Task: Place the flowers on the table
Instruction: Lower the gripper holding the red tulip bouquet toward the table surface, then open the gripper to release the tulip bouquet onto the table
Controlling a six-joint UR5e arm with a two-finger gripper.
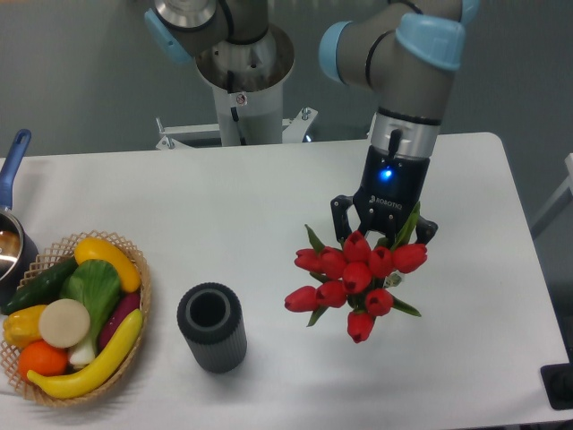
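Observation:
The flowers (356,276), a bunch of red tulips with green leaves, hang just under my gripper (383,235) over the right half of the white table (224,206). The blooms point toward the camera and hide the stems and my fingertips. The gripper points down, its blue-lit body above the bunch, and is shut on the stems. I cannot tell whether the bunch touches the tabletop.
A black ribbed cylinder vase (211,326) stands upright left of the flowers. A wicker basket (141,269) of fruit and vegetables sits at the front left, a pot (11,242) with a blue handle behind it. The arm's base (243,81) is at the back.

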